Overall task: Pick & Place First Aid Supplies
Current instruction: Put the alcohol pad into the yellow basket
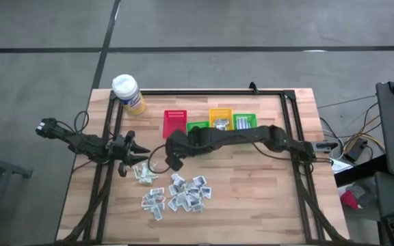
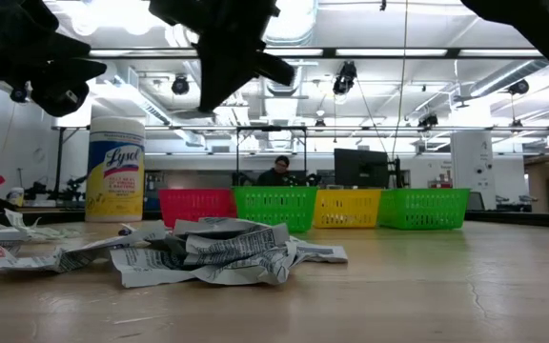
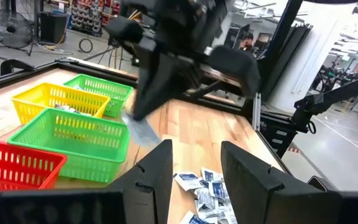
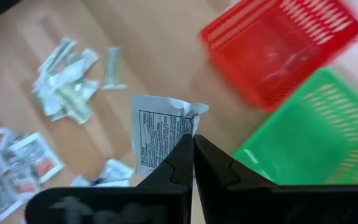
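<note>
Bins: one red, one yellow, two green.

Bare table lies open right of the scattered packets; the bins line the far side, the right arm stretching across before them

Pretty clearly a robotics lab or workshop: open industrial ceiling with strip lights, a person sitting at monitors beyond the wooden desk, concrete floor, and shelving packed with gear.
</note>
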Robot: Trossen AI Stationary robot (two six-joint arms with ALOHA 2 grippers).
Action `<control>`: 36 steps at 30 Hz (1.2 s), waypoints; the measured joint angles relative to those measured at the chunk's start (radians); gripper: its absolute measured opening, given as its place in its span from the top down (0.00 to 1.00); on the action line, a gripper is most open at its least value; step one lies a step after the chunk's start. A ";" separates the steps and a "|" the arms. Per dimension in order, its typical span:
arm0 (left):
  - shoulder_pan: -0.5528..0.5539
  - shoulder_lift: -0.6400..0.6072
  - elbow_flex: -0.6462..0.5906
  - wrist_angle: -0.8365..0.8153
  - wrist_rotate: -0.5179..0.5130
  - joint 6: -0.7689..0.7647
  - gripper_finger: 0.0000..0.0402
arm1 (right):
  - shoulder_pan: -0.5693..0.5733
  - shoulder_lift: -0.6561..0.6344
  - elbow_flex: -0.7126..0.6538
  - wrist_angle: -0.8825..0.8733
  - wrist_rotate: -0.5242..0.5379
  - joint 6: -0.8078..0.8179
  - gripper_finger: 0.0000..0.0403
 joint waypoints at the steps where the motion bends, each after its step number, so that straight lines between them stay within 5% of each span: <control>1: 0.000 0.000 0.000 0.000 0.000 0.000 0.67 | -0.005 -0.009 -0.006 -0.001 0.005 -0.003 0.98; 27: 0.000 0.000 0.000 0.000 -0.001 0.000 0.67 | -0.137 -0.096 -0.007 -0.452 0.242 0.019 0.98; 36: 0.000 0.000 0.000 0.000 -0.079 0.001 0.67 | -0.192 -0.096 -0.007 -0.457 0.295 -0.088 0.98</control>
